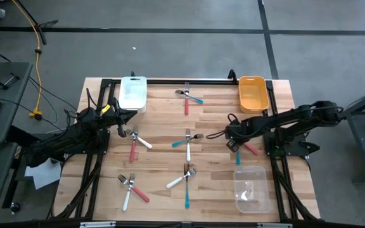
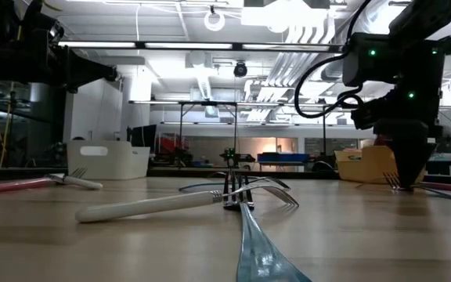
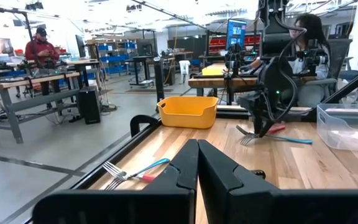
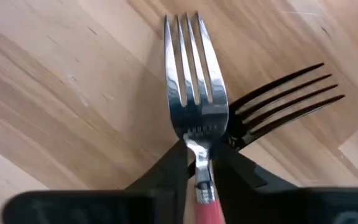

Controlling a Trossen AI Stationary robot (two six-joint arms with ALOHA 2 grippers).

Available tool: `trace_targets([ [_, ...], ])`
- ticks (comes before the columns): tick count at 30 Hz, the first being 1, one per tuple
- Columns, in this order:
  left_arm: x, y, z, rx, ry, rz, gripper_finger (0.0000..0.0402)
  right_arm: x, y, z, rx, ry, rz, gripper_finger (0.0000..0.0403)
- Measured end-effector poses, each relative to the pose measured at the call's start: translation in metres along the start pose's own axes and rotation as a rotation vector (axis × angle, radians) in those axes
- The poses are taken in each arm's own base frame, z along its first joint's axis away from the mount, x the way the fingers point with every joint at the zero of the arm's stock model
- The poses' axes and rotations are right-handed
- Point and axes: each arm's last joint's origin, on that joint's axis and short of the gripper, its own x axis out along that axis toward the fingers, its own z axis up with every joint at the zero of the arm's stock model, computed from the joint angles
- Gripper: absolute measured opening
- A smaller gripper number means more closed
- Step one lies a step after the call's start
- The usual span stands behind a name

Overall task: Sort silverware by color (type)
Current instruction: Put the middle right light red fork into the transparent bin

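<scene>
Red-handled fork [image 4: 196, 124] in right end effector [image 4: 199, 171]

white-handled fork [image 2: 155, 205] lying crossed with a teal one [image 2: 261, 251] up close, white bin [image 2: 110, 160] far left, orange bin [image 2: 373, 166] far right

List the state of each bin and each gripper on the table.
white bin: upright, no forks visible inside.
orange bin: upright, looks empty.
clear bin: upright, contents unclear.
left gripper: shut, holding nothing.
right gripper: shut on red-handled fork.
</scene>
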Motion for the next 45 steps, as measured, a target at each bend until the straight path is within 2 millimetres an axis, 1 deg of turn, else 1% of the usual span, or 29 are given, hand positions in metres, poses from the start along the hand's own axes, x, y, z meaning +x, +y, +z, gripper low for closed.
trace_targets([
  [2,0.0,0.0,0.0,0.005,0.0,0.0,0.0,0.0,0.0,0.001,-0.017,-0.002,0.012,0.003],
  [4,0.0,0.0,0.0,0.005,0.0,0.0,0.0,0.0,0.0,0.003,-0.031,-0.008,0.018,0.002],
  [6,0.0,0.0,0.0,0.007,0.0,0.0,0.0,0.0,-0.001,0.004,-0.031,-0.007,0.02,0.0019],
  [12,0.0,0.0,0.0,0.05,0.0,0.002,0.0,0.0,-0.001,0.004,-0.028,0.017,0.045,0.0034],
  [15,0.0,0.0,0.0,0.052,0.001,0.014,0.0,-0.002,0.0,0.004,-0.038,0.049,0.069,0.0029],
  [18,0.0,0.001,0.0,0.052,0.003,0.037,0.0,-0.01,0.003,0.007,-0.058,0.066,0.07,0.002],
  [21,0.0,0.001,0.0,0.074,0.004,0.045,0.0,-0.026,0.008,0.016,-0.059,0.066,0.072,0.0017],
  [23,0.0,0.001,0.0,0.084,0.003,0.046,0.0,-0.042,0.012,0.024,-0.043,0.058,0.081,0.0017],
  [27,0.0,0.001,0.0,0.089,0.002,0.046,0.0,-0.086,0.028,0.037,-0.004,0.013,0.129,0.002],
  [30,0.0,0.001,0.0,0.099,0.003,0.046,0.0,-0.119,0.045,0.038,0.033,-0.03,0.204,0.002],
  [33,0.0,0.001,0.0,0.112,0.004,0.046,0.0,-0.145,0.063,0.028,0.06,-0.053,0.281,0.002],
  [36,0.0,0.001,0.0,0.112,0.004,0.046,0.0,-0.162,0.08,0.008,0.092,-0.048,0.34,0.002],
  [40,0.0,0.001,0.0,0.112,0.004,0.046,0.0,-0.17,0.096,-0.026,0.17,0.002,0.377,0.002],
  [45,0.0,0.001,0.0,0.112,0.004,0.046,0.0,-0.178,0.11,-0.069,0.253,0.082,0.421,0.002],
])
